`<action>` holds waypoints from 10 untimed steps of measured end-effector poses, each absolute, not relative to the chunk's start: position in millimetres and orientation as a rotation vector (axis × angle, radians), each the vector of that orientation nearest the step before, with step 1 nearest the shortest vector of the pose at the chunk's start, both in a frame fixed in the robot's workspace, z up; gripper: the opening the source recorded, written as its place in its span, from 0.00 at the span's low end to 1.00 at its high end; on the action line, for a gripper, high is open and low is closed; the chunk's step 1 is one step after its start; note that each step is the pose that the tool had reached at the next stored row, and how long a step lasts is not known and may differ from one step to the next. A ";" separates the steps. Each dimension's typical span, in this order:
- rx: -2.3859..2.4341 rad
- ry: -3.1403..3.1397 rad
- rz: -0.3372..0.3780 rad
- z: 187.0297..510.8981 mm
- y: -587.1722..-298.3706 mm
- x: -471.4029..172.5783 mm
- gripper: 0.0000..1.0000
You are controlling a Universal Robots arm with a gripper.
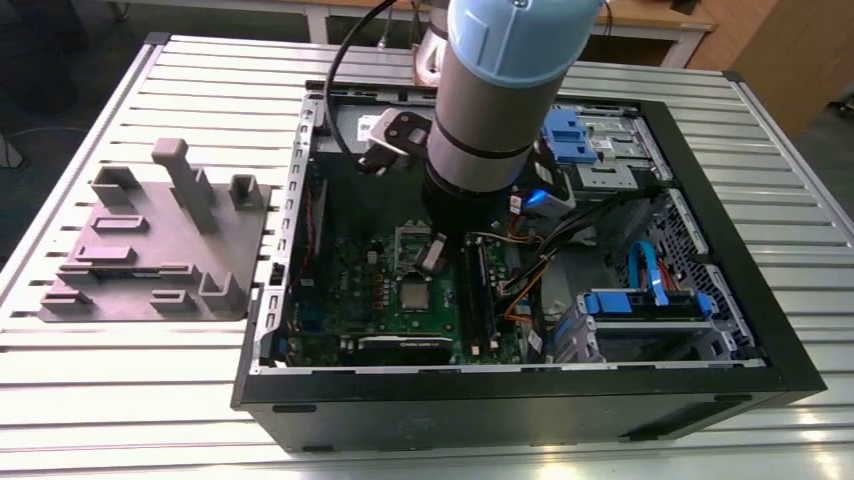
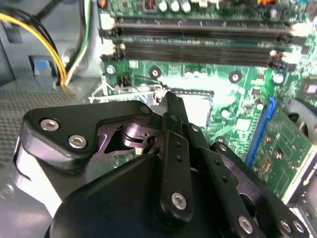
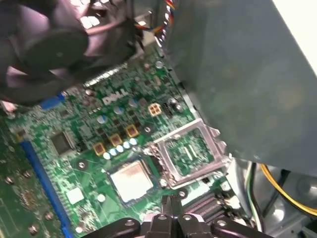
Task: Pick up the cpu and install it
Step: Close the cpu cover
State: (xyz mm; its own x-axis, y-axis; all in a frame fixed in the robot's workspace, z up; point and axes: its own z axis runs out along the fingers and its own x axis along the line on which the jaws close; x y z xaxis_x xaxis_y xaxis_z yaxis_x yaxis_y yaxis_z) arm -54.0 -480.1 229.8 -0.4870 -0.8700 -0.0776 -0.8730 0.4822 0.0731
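1. Reaching down from the upper middle of the exterior view, the arm enters an open computer case point(image 1: 534, 395) that lies on a slatted metal table point(image 1: 134, 400).
2. The gripper point(image 1: 430, 258) hangs low over the green circuit board point(image 1: 360, 300), near the middle of the frame.
3. In both wrist views its black fingers point(image 3: 163, 210) meet at the tips with nothing between them, so the gripper point(image 2: 171, 99) is closed and empty.
4. The cpu point(image 1: 416, 295) sits flat in its square socket on the board, just below the gripper in the exterior view.
5. In the first wrist view the cpu point(image 3: 131, 179) shows its pale metal top, close to the fingertips but apart from them.
6. Just beside it the silver socket frame point(image 3: 190, 151) stands swung open.
7. White lettering point(image 3: 116, 96) is printed on the board near a row of small round parts.
8. A grey moulded tray point(image 1: 147, 250) with upright posts rests on the table at the left of the exterior view.
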 end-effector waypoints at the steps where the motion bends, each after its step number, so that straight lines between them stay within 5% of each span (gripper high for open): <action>1: -1.575 2.679 0.159 229.8 -478.4 -52.0 0.10; 5: -1.575 2.677 0.164 229.5 -471.4 -46.8 0.10; 10: -1.552 2.630 0.277 229.4 -471.2 -42.0 0.10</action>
